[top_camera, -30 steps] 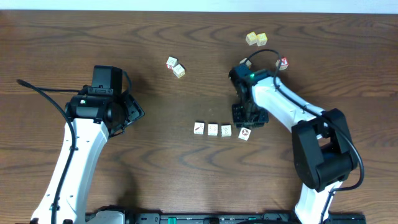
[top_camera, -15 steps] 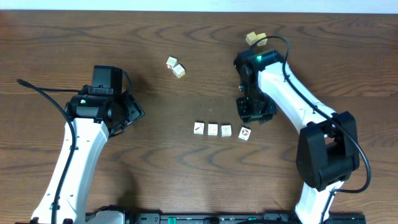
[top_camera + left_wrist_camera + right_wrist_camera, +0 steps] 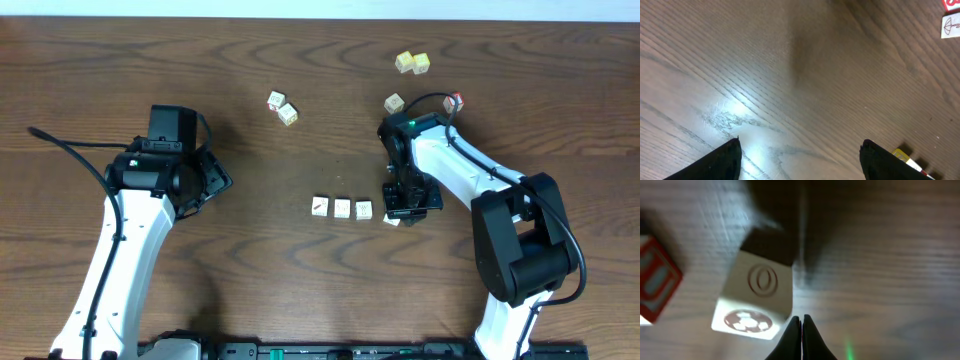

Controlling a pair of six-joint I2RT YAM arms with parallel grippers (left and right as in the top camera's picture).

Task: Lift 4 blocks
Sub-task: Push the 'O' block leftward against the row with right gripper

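Three whitish blocks (image 3: pixel 320 206) (image 3: pixel 342 208) (image 3: pixel 364 210) lie in a row mid-table. A fourth block (image 3: pixel 391 219) at the row's right end shows only as a sliver under my right gripper (image 3: pixel 405 200). In the right wrist view that block (image 3: pixel 752 300) shows a ring face and a football-patterned face. The right gripper (image 3: pixel 801 322) is shut with its tips pressed together, empty, just right of the block's corner. My left gripper (image 3: pixel 205 180) hangs far to the left, open (image 3: pixel 800 150) over bare wood.
Two loose cubes (image 3: pixel 282 107) lie at the back left of centre, with yellowish cubes (image 3: pixel 412 63) at the back. One cube (image 3: pixel 394 103) and a red-marked cube (image 3: pixel 456 100) lie behind the right arm. A red-bordered cube face (image 3: pixel 655 285) sits left of the ring block.
The right gripper swung back, then came down over the right-end block, and its jaws closed fully with nothing in them. The left arm has not moved.
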